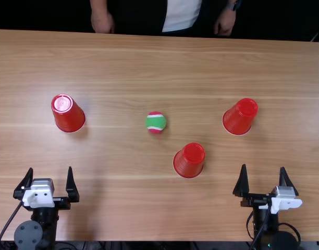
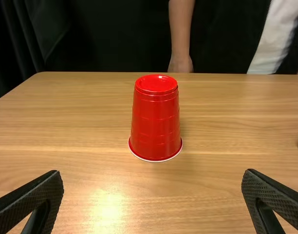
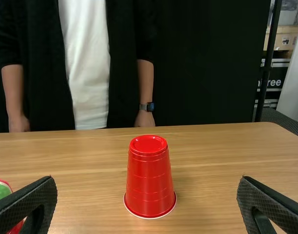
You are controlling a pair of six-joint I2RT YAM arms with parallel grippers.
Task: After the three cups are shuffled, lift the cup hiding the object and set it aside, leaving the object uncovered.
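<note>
Left gripper (image 1: 49, 170) and right gripper (image 1: 262, 168) sit wide open, empty; ahead between them the ball (image 1: 156, 122) lies uncovered, cups (image 1: 189, 160) apart; task looks done.

This is looking like a robotics lab: the left arm (image 1: 40, 211) and right arm (image 1: 269, 213) are sitting at the near edge of a plain wooden table (image 1: 149, 67), which is standing before a black curtain (image 3: 207, 63). Cardboard boxes (image 3: 285, 34) are resting on a dark rack (image 3: 268, 63) beyond.
</note>
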